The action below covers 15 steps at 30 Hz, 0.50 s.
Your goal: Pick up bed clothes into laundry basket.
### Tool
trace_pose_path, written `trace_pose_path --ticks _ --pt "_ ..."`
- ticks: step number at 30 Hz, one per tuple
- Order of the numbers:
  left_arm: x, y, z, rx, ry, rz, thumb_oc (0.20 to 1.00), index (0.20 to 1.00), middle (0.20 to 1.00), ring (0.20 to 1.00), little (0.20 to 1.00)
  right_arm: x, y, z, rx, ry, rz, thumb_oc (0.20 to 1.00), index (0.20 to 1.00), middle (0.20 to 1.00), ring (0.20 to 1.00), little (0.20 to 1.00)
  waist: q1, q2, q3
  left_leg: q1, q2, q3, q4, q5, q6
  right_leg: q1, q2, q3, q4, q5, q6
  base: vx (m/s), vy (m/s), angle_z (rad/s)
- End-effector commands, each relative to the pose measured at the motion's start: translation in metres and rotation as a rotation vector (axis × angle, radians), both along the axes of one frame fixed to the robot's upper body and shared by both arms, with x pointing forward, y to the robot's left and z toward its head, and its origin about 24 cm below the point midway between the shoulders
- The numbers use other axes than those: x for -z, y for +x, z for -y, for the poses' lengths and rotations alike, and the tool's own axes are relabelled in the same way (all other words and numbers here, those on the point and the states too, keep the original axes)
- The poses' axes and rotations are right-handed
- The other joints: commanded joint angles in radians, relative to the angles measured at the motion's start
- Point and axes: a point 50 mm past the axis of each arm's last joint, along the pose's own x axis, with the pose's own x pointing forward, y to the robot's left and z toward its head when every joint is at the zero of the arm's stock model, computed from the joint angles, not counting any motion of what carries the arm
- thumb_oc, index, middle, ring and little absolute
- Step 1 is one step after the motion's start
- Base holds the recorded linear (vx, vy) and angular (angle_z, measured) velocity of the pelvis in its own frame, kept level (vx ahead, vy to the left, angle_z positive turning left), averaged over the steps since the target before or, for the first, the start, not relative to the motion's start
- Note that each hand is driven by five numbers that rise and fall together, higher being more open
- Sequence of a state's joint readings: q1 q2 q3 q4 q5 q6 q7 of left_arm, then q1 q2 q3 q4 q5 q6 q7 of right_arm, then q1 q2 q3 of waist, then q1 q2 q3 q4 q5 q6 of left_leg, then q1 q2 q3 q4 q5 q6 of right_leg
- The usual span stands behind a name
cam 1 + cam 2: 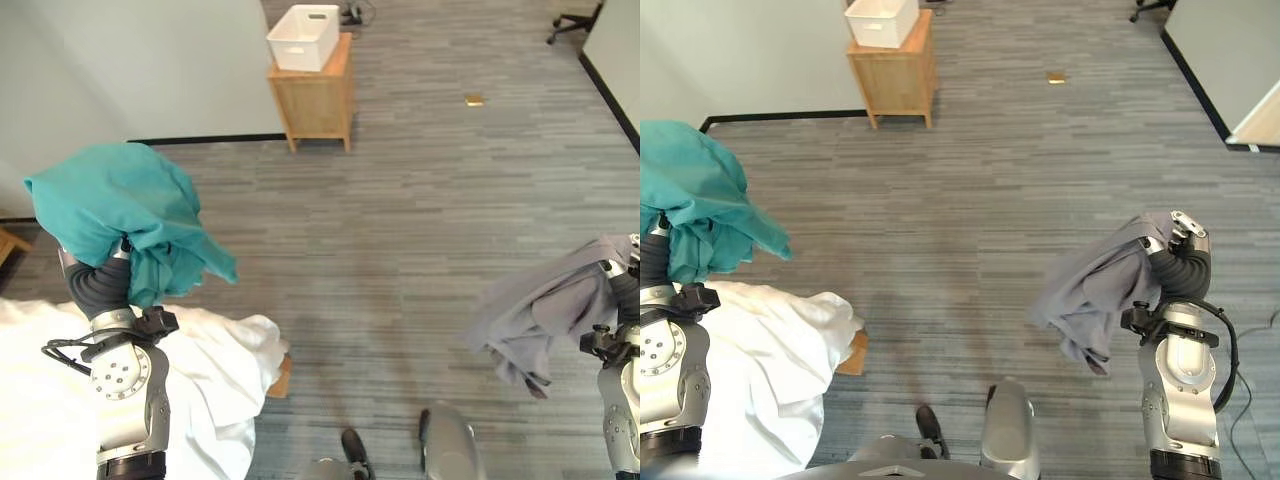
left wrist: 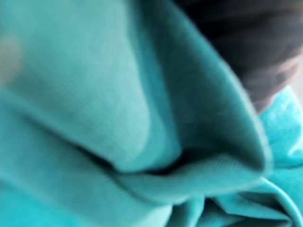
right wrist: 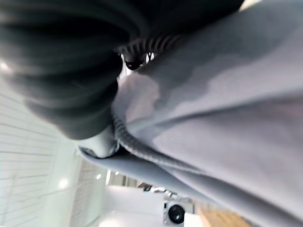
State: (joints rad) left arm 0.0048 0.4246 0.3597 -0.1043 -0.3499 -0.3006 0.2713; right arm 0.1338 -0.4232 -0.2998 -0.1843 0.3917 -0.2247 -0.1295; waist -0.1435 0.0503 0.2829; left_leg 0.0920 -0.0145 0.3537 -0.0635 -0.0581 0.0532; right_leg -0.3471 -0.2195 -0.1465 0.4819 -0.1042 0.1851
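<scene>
Teal cloth (image 1: 120, 215) apparently hides left hand.

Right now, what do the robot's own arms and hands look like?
Both arms are silver-grey metal with round bolted joint housings and black clamps at the wrist. A dark ribbed cover sleeves each wrist. The left hand is under teal cloth; of the right hand, silver knuckles show above grey cloth.

Below the left hand (image 1: 110, 270) lies a bed (image 1: 30, 400) under a rumpled white sheet (image 1: 215, 365). Far ahead of that hand, a wooden cabinet (image 1: 318, 100) on the grey plank floor (image 1: 400, 230) carries a white basket (image 1: 303, 37). A small yellow object (image 1: 474, 100) lies on the floor well beyond the right hand (image 1: 1175, 245).
</scene>
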Motion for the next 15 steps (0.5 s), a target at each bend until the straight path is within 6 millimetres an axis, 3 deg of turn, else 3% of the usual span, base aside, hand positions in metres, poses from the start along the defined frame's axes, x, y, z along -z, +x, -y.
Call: trace_pose_path --ticks 1,2,3,6,7,8,10,12,13,15 --pt "-0.051 0.003 0.003 0.035 0.120 0.220 0.200 0.200 0.200 0.200 0.200 -0.028 0.003 -0.001 0.010 -0.026 0.178 0.200 0.200 0.200 0.200 0.200 -0.055 -0.015 -0.047 0.162 0.034 -0.032 0.027 -0.082 -0.108 0.067 0.012 -0.007 -0.430 0.229 0.031 0.50 -0.211 0.34" --pt "-0.051 0.008 0.007 0.056 0.112 0.231 0.200 0.200 0.200 0.200 0.200 -0.029 0.003 -0.001 0.013 -0.034 0.181 0.200 0.200 0.200 0.200 0.200 -0.077 -0.009 -0.052 0.213 0.050 -0.049 0.023 -0.106 -0.134 0.028 -0.018 -0.011 -0.525 0.267 0.050 0.49 -0.240 0.33" --pt "-0.049 0.009 0.008 0.055 0.105 0.227 0.200 0.200 0.200 0.200 0.200 -0.030 0.002 -0.003 0.011 -0.034 0.192 0.200 0.200 0.200 0.200 0.200 -0.079 -0.011 -0.057 0.227 0.056 -0.042 0.034 -0.100 -0.144 0.028 -0.024 -0.026 -0.526 0.272 0.056 0.63 -0.348 0.25" --pt "-0.049 0.011 0.013 0.075 0.099 0.238 0.200 0.200 0.200 0.200 0.200 -0.032 0.001 -0.003 -0.006 -0.044 0.192 0.200 0.200 0.200 0.200 0.200 -0.085 -0.019 -0.068 0.235 0.077 -0.050 0.121 -0.068 -0.182 0.081 -0.020 -0.058 -0.511 0.302 0.038 0.37 -0.273 0.32" --pt "-0.044 0.009 0.014 0.092 0.074 0.231 0.200 0.200 0.200 0.200 0.200 -0.034 0.005 -0.002 -0.011 -0.039 0.194 0.200 0.200 0.200 0.200 0.200 -0.085 -0.011 -0.070 0.199 0.143 -0.081 0.312 0.081 -0.229 0.123 0.031 -0.059 -0.476 0.281 -0.011 0.61 -0.517 0.37" --pt "-0.041 0.010 0.016 0.107 0.041 0.232 0.200 0.200 0.200 0.200 0.200 -0.036 0.008 -0.003 -0.026 -0.036 0.201 0.200 0.200 0.200 0.200 0.200 -0.079 -0.016 -0.069 0.145 0.171 -0.094 0.435 0.175 -0.247 0.159 0.048 -0.064 -0.471 0.259 -0.041 0.61 -0.564 0.39" --pt "-0.037 0.011 0.018 0.135 0.012 0.224 0.200 0.200 0.200 0.200 0.200 -0.041 0.008 -0.002 -0.051 -0.033 0.223 0.200 0.200 0.200 0.200 0.200 -0.067 -0.043 -0.067 0.074 0.253 -0.069 0.650 0.301 -0.268 0.247 0.086 -0.083 -0.480 0.199 -0.111 0.52 -0.537 0.19" --pt "-0.036 0.013 0.024 0.179 -0.008 0.227 0.200 0.200 0.200 0.200 0.200 -0.044 0.009 0.003 -0.026 -0.050 0.217 0.200 0.200 0.200 0.200 0.200 -0.037 -0.075 -0.060 0.007 0.261 -0.031 0.726 0.267 -0.258 0.323 0.095 -0.089 -0.506 0.158 -0.130 0.41 -0.384 -0.10" --pt "-0.036 0.013 0.025 0.182 -0.009 0.227 0.200 0.200 0.200 0.200 0.200 -0.044 0.009 0.003 -0.024 -0.049 0.217 0.200 0.200 0.200 0.200 0.200 -0.035 -0.074 -0.058 0.005 0.263 -0.031 0.734 0.261 -0.258 0.326 0.096 -0.088 -0.512 0.159 -0.130 0.30 -0.202 -0.16" --pt "-0.024 0.020 0.040 0.297 -0.111 0.215 0.200 0.200 0.200 0.200 0.200 -0.045 0.012 0.005 -0.012 -0.038 0.214 0.200 0.200 0.200 0.200 0.200 0.009 -0.097 -0.046 -0.145 0.263 0.020 0.655 0.181 -0.240 0.425 0.102 -0.084 -0.564 0.143 -0.114 0.53 -0.255 -0.12"
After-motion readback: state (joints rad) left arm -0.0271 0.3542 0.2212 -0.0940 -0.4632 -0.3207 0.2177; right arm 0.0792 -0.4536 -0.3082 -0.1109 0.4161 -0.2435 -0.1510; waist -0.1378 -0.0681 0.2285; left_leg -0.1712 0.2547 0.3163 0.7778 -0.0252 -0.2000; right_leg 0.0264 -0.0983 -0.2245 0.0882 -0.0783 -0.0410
